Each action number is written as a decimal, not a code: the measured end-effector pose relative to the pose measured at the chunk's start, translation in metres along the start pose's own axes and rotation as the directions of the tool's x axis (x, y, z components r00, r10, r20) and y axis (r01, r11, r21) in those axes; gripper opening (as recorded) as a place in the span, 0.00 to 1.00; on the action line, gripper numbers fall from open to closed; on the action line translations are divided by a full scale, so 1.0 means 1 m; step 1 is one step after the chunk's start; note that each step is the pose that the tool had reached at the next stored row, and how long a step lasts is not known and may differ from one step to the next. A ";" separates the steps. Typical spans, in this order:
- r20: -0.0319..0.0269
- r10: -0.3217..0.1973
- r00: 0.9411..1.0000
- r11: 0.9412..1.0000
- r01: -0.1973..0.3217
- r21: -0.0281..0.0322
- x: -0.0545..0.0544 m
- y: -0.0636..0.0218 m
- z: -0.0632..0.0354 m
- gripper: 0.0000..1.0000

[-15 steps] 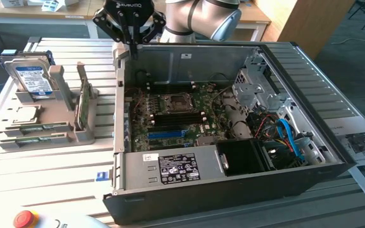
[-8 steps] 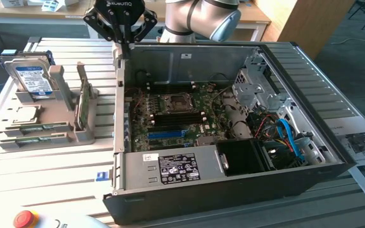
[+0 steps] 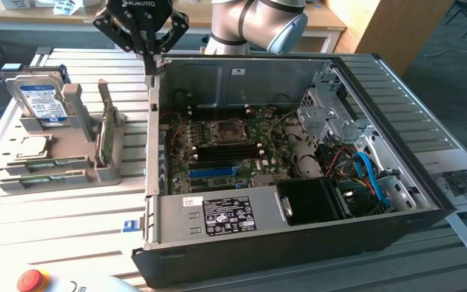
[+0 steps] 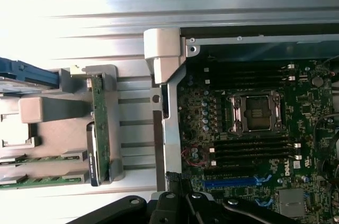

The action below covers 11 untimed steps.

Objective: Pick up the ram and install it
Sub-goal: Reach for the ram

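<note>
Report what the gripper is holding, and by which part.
Nothing is held: the gripper hangs above the case wall, jaws shut on nothing, and the ram lies in the grey rack.

Ram [image 3: 47,163] in holder [image 3: 105,175] beside computer case [image 3: 298,249]

The exterior view looks down at a slant on the open computer case [image 3: 298,243] from mid-distance. The wrist view faces straight down, nearer; both share the motherboard [image 4: 254,128] and grey rack [image 3: 79,164].
</note>
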<state>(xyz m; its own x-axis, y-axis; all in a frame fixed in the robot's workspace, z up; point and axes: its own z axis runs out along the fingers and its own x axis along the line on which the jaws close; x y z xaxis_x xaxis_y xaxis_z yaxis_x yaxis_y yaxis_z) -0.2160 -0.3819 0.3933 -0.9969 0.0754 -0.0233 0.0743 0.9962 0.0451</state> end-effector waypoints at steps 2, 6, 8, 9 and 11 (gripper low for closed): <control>0.000 0.000 1.000 1.000 0.000 0.000 0.005 0.0003 -0.0001 0.10; 0.000 0.000 1.000 1.000 0.000 0.000 0.016 0.0007 -0.0004 0.10; 0.000 0.000 1.000 1.000 0.000 0.000 0.022 0.0009 -0.0005 0.10; 0.000 0.000 1.000 1.000 0.000 0.000 0.024 0.0011 -0.0006 0.10; 0.000 0.000 1.000 1.000 0.000 0.000 0.030 0.0013 -0.0007 0.10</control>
<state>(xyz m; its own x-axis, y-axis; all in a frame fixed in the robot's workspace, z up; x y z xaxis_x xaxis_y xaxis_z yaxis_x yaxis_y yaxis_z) -0.2461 -0.3783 0.3933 -0.9969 0.0752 -0.0233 0.0741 0.9962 0.0451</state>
